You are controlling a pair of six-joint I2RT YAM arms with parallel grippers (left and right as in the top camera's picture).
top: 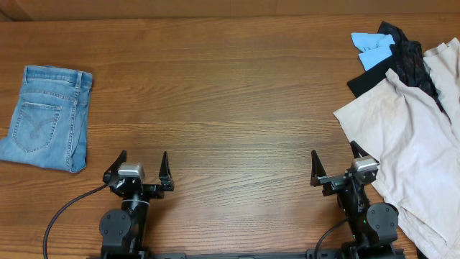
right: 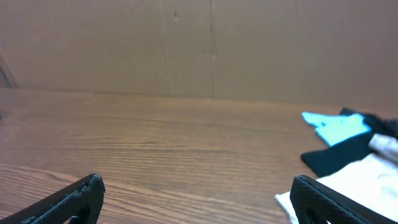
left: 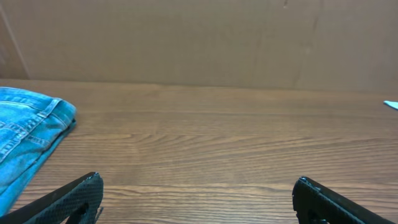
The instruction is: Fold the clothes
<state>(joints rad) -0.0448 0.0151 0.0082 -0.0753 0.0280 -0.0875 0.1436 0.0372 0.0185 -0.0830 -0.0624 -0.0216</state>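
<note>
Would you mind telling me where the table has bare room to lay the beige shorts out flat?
The wide middle of the table is bare, between the denim shorts and the beige shorts, ahead of the left gripper and right gripper. The right edge is crowded with the black-and-blue heap.

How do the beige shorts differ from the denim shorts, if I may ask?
The beige shorts lie spread and rumpled on the right; the denim shorts lie folded on the left. The beige shorts cover more area than the denim shorts. The beige shorts touch a black and sky-blue heap; the denim shorts lie alone. Both rest on the table.
</note>
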